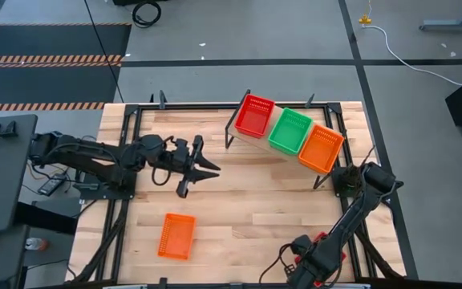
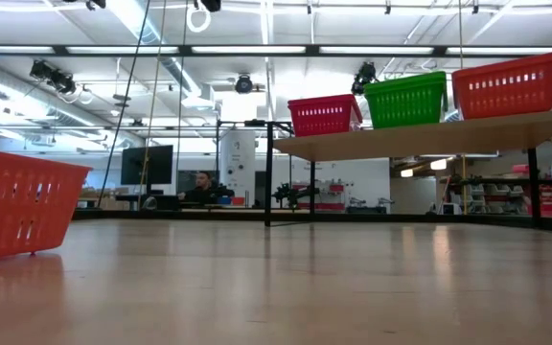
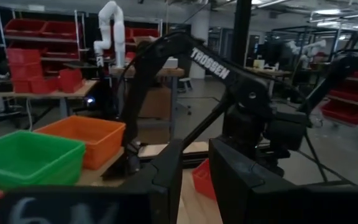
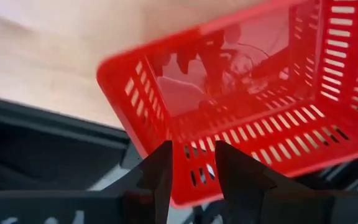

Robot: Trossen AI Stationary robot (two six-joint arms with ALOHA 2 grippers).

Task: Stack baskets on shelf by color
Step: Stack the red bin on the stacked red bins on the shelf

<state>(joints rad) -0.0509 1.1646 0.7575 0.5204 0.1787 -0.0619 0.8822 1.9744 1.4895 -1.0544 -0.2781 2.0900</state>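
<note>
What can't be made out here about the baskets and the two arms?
- Red plastic mesh basket under the right gripper: the right wrist view cuts it off at the edges. In the high view the right arm hides nearly all of it.
- Loose orange plastic mesh basket: cut off by the low view's left edge.
- Tilted wooden shelf: no view shows how many baskets each pile holds.

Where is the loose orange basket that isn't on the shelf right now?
In the high view the orange basket lies flat on the tabletop near the front-left corner, apart from the shelf, with the left gripper hovering beyond it.
</note>
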